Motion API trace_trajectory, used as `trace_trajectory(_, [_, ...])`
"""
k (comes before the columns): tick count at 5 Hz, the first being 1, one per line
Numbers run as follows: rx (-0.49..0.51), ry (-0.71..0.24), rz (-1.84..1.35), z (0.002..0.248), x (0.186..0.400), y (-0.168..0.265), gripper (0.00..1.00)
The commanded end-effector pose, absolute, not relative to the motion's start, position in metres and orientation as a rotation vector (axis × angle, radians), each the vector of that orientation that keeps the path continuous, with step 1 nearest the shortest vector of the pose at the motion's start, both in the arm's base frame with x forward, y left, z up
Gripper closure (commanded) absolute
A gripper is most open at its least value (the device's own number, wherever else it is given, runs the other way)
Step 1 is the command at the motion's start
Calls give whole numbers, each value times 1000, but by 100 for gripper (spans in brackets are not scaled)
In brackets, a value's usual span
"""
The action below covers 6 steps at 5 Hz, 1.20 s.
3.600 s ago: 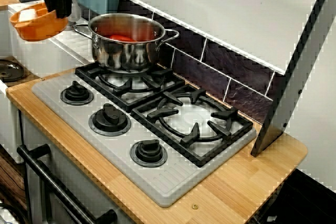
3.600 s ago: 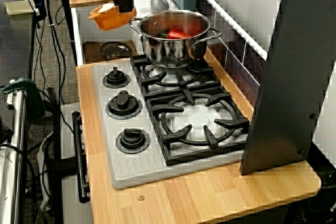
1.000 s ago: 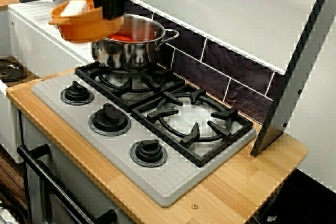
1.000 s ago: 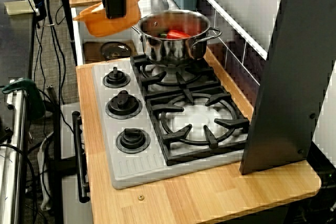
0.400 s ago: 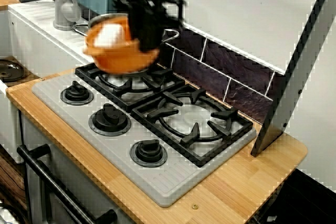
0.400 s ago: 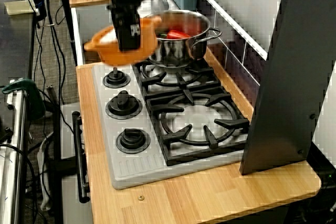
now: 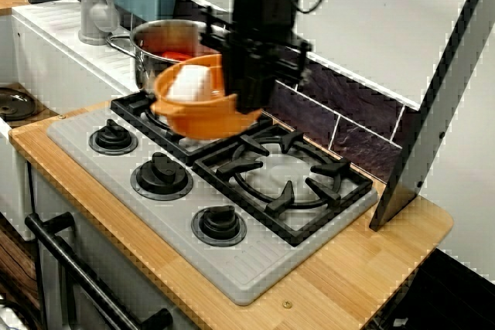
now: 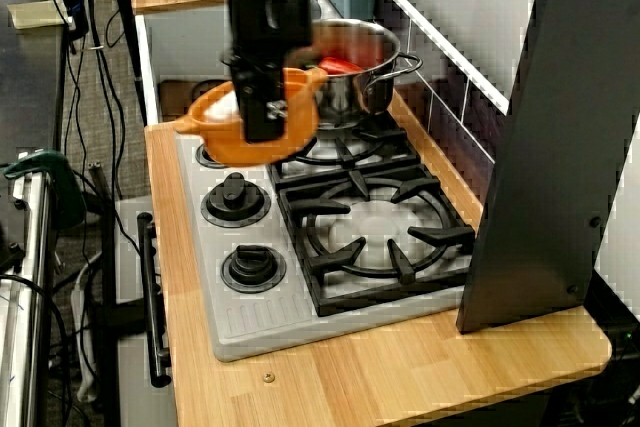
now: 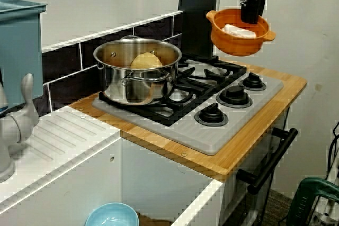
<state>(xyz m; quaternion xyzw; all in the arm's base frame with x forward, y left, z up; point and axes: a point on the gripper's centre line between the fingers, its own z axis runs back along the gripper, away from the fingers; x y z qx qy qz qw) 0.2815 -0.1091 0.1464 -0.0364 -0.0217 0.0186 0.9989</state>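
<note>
My black gripper (image 7: 249, 100) is shut on the rim of an orange two-handled bowl (image 7: 203, 121) and holds it in the air. A white lump (image 7: 190, 83) lies inside the bowl. In the view from the stove's end, the gripper (image 8: 262, 125) and bowl (image 8: 225, 142) hang over the knob row, just in front of a steel pot (image 8: 355, 72). From the sink side, the gripper (image 9: 250, 17) carries the bowl (image 9: 235, 43) well above the far burner. The pot (image 7: 155, 56) stands on the back burner with a red item (image 7: 176, 56) inside.
The grey gas stove (image 7: 232, 268) has three black knobs (image 7: 161, 175) along its front and a free burner grate (image 7: 282, 179). A tall dark panel (image 7: 433, 113) leans at the right end. A sink with a blue bowl (image 9: 112, 215) and faucet (image 7: 91, 5) lies left.
The gripper has carried the orange bowl from beside the sink, past the pot's front, toward the middle of the stove. The pot has not moved.
</note>
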Motion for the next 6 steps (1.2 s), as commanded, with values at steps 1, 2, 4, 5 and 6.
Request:
trace_trajectory(1, [-57, -117, 40, 151, 295, -118, 100])
trace_trajectory(2, [-27, -136, 37, 143, 304, -125, 100])
trace_trajectory(4, [-9, -135, 53, 134, 324, -130, 100])
trace_trajectory(5, [0, -140, 54, 130, 332, -132, 100])
trace_trajectory(6, [8, -143, 54, 126, 338, -136, 100])
